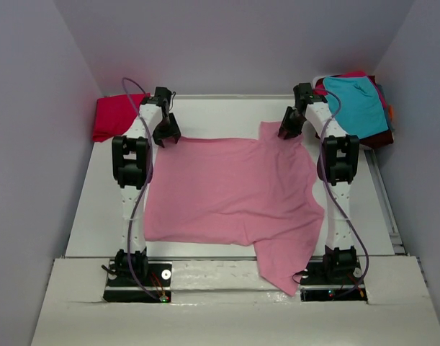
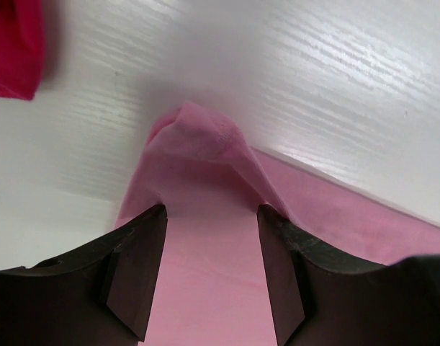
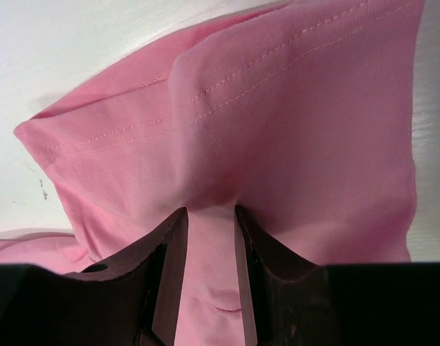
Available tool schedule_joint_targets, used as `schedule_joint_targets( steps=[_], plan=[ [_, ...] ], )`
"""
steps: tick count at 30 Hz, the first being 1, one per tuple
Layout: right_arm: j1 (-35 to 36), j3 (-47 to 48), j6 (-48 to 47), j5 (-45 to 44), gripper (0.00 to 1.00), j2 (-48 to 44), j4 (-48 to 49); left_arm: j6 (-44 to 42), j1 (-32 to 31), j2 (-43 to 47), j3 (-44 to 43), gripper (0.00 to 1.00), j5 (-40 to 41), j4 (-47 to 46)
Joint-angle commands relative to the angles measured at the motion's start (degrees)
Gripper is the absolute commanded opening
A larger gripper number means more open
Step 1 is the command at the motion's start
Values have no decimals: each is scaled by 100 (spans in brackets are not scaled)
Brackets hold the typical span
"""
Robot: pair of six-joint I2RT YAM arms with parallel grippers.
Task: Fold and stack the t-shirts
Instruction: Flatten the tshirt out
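Observation:
A pink t-shirt [image 1: 230,191] lies spread flat on the white table, with one sleeve hanging over the near edge. My left gripper [image 1: 166,134] is at the shirt's far left corner. In the left wrist view its jaws stand apart over the pink cloth [image 2: 205,166], which bunches up just ahead of the tips. My right gripper [image 1: 290,128] is at the far right sleeve. Its jaws are part open over a fold of the pink sleeve [image 3: 227,144], and creases run into the gap.
A folded red shirt [image 1: 111,115] lies at the far left by the wall; it also shows in the left wrist view [image 2: 14,43]. A pile of shirts with a teal one on top [image 1: 358,104] sits at the far right. Walls close in on three sides.

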State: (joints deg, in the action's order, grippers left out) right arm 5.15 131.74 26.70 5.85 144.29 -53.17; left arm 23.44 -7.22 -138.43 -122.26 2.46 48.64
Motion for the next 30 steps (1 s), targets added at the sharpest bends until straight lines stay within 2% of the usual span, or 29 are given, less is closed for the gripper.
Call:
schedule_joint_targets(
  steps=[1,13,19,30],
  plan=[
    [-5,-184,-156,-40,39,-226,-133,55,98,-184,-377,65,53,31],
    [-5,413,-200,31,39,38,-159,161,379,-246,-475,65,44,-109],
    [-5,993,-244,232,46,363,-36,213,380,-307,-457,65,27,-180],
    [-5,1029,-314,452,51,504,298,328,547,-88,-150,66,272,-451]
  ],
)
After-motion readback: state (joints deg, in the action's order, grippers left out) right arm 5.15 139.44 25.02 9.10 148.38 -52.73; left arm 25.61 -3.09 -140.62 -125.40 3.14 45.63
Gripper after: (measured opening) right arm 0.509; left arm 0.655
